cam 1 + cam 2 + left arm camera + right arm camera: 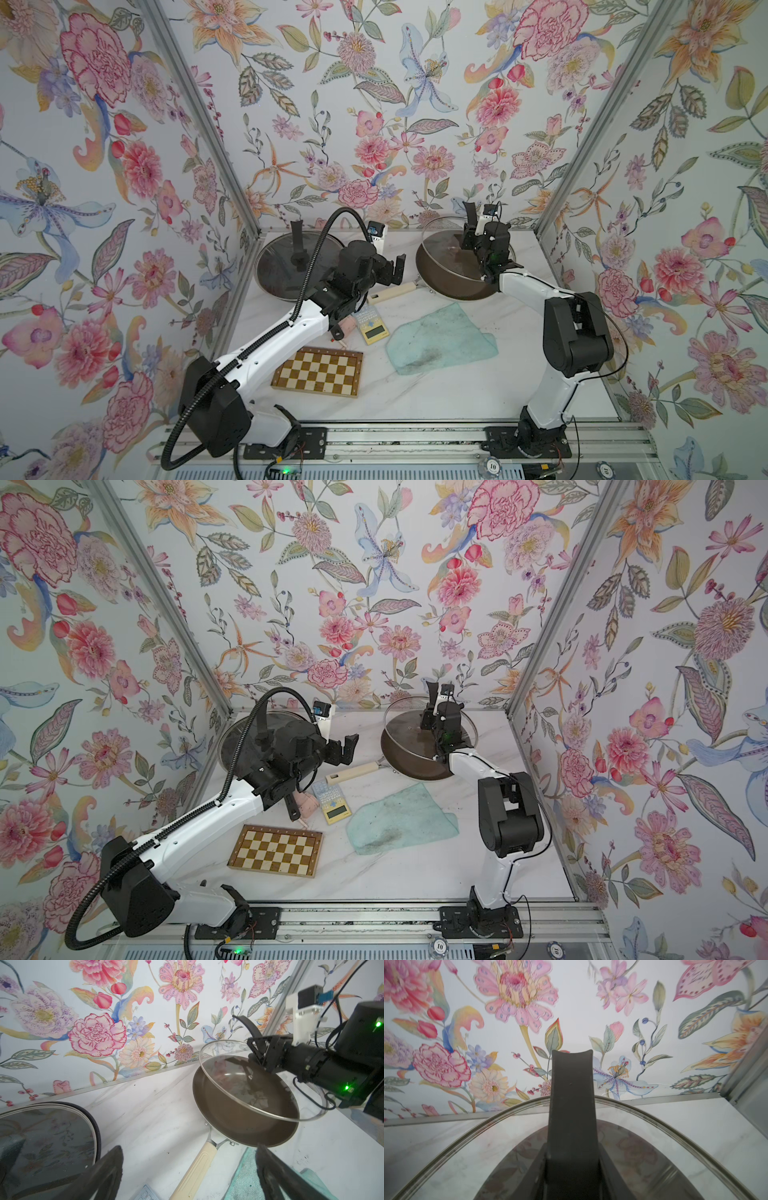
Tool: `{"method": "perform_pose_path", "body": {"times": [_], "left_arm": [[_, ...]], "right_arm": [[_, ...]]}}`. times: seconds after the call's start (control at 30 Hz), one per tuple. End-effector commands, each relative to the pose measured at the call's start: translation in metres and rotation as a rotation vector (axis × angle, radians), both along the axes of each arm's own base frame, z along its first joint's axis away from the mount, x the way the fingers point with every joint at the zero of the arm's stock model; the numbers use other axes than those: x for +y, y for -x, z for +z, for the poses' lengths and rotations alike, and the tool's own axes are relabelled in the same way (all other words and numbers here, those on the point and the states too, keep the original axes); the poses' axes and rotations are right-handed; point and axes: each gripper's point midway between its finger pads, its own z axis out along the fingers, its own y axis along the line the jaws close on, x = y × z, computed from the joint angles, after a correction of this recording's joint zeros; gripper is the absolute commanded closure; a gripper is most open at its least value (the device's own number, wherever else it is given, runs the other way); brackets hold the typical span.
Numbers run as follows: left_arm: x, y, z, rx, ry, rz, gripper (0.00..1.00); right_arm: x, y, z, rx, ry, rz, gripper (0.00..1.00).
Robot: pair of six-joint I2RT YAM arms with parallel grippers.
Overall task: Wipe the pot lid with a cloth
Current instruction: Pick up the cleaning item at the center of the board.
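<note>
**Chessboard [318,371] Side: Cloth [440,340] Pickup**

Beside the chessboard near the table's [457,395] front edge, the cloth lies flat. Right gripper [471,237] pinches the pot lid [440,245] by its handle [572,1095], tilted over the pan [453,291] (back right corner). Left gripper [392,270], spread, should pinch a cloth edge.

High top views share the table [457,395]; wrist views sit close.
</note>
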Motion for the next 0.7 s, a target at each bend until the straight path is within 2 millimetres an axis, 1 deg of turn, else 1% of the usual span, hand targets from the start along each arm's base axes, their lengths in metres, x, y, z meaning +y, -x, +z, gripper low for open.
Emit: {"method": "perform_pose_path", "body": {"times": [0.0, 0.03, 0.17, 0.23, 0.33, 0.43, 0.5, 0.6, 0.67], "left_arm": [[-0.040, 0.016, -0.022, 0.003, -0.059, -0.175, 0.01], [-0.050, 0.020, -0.032, 0.008, -0.080, -0.208, 0.01], [-0.082, 0.033, -0.063, 0.013, -0.124, -0.315, 0.01], [-0.101, 0.038, -0.086, 0.025, -0.155, -0.373, 0.01], [-0.121, 0.044, -0.112, 0.044, -0.191, -0.437, 0.01], [-0.135, 0.052, -0.143, 0.069, -0.246, -0.488, 0.01], [-0.142, 0.059, -0.163, 0.074, -0.301, -0.519, 0.00], [-0.152, 0.069, -0.190, 0.062, -0.386, -0.567, 0.01], [-0.158, 0.075, -0.206, 0.064, -0.431, -0.598, 0.01]], "right_arm": [[-0.043, 0.026, 0.120, -0.174, -0.170, -0.190, 0.92], [-0.057, 0.035, 0.129, -0.160, -0.198, -0.245, 0.93], [-0.109, 0.073, 0.145, -0.109, -0.300, -0.404, 0.94], [-0.128, 0.099, 0.158, -0.111, -0.344, -0.441, 0.94], [-0.150, 0.140, 0.177, -0.139, -0.358, -0.499, 0.94], [-0.165, 0.177, 0.192, -0.164, -0.357, -0.520, 0.94], [-0.169, 0.196, 0.198, -0.168, -0.348, -0.516, 0.94], [-0.173, 0.220, 0.203, -0.166, -0.328, -0.511, 0.93], [-0.176, 0.232, 0.204, -0.165, -0.313, -0.517, 0.92]]}}
